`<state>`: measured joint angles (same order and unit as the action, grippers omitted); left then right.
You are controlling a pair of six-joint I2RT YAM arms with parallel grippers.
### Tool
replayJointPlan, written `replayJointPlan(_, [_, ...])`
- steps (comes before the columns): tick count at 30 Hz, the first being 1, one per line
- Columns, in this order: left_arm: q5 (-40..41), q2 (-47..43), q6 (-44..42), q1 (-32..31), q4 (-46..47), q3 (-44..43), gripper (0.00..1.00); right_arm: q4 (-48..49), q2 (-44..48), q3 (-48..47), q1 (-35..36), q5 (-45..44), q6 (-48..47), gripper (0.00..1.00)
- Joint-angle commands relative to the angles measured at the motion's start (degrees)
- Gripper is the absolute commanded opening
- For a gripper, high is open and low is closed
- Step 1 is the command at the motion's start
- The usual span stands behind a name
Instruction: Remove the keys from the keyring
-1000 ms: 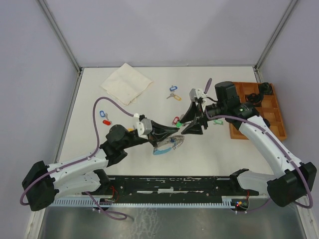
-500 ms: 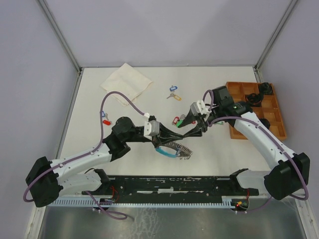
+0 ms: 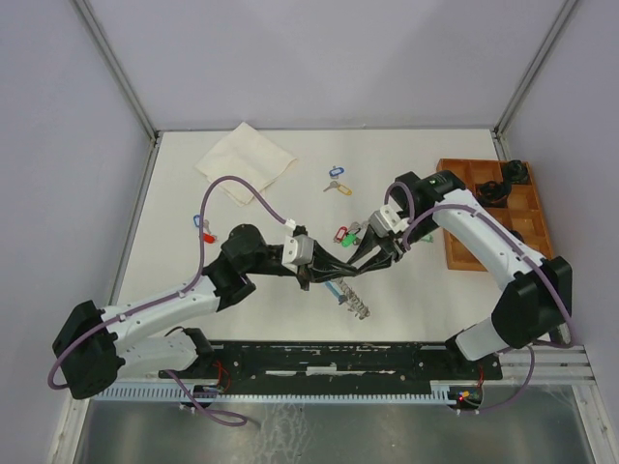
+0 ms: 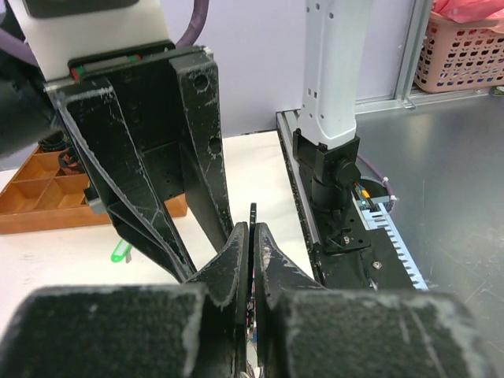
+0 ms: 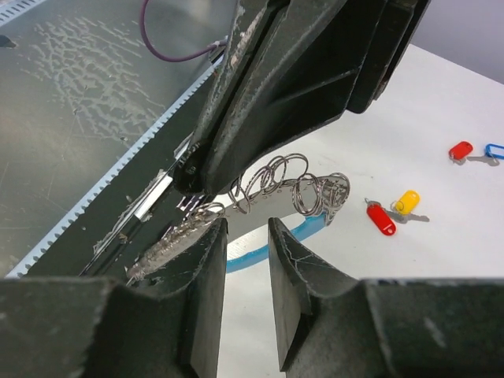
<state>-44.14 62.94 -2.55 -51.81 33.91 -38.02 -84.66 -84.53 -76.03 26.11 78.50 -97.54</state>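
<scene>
Starting at the left gripper [image 4: 252, 236], its black fingers are seen pressed together on a thin dark edge. This is taken to be part of the keyring [image 5: 315, 228], the large loop of silvery beaded chain and curved light-blue band, which is held up off the white table [image 3: 435, 300] between the two arms. The right gripper [image 5: 242, 240] is seen with its jaws apart, set about the silver stretch of the loop just below the left fingertips; nothing is clearly pinched between them. Small wire rings [image 5: 277, 175] are bunched along the loop, and a silvery cluster [image 3: 357, 304] trails from it toward the table. The small silver metal keys are judged to sit there, though single ones cannot be made out. One key should be isolated before the right jaws are closed. The pull should then be directed along the chain, with the left clamp kept firm so that the loop is not dragged. A loose red-tagged key [image 5: 384, 219] lies well apart on the table.
</scene>
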Motion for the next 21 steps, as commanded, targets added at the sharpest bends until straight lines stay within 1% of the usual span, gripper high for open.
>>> replayJointPlan(1, [-2.1, -0.1, -2.2, 0.2, 3.0, -3.1, 0.03, -16.2, -2.0, -1.7, 0.7, 4.6, -15.0, 0.35])
replayJointPlan(16, [-1.1, 1.3, -1.2, 0.2, 6.7, -2.9, 0.03, -16.3, -3.3, -0.4, 2.3, 6.1, -15.2, 0.34])
replayJointPlan(21, [-0.2, 1.6, -1.1, 0.2, 7.5, -2.9, 0.03, -16.3, -4.0, -0.1, 2.9, 6.0, -15.4, 0.29])
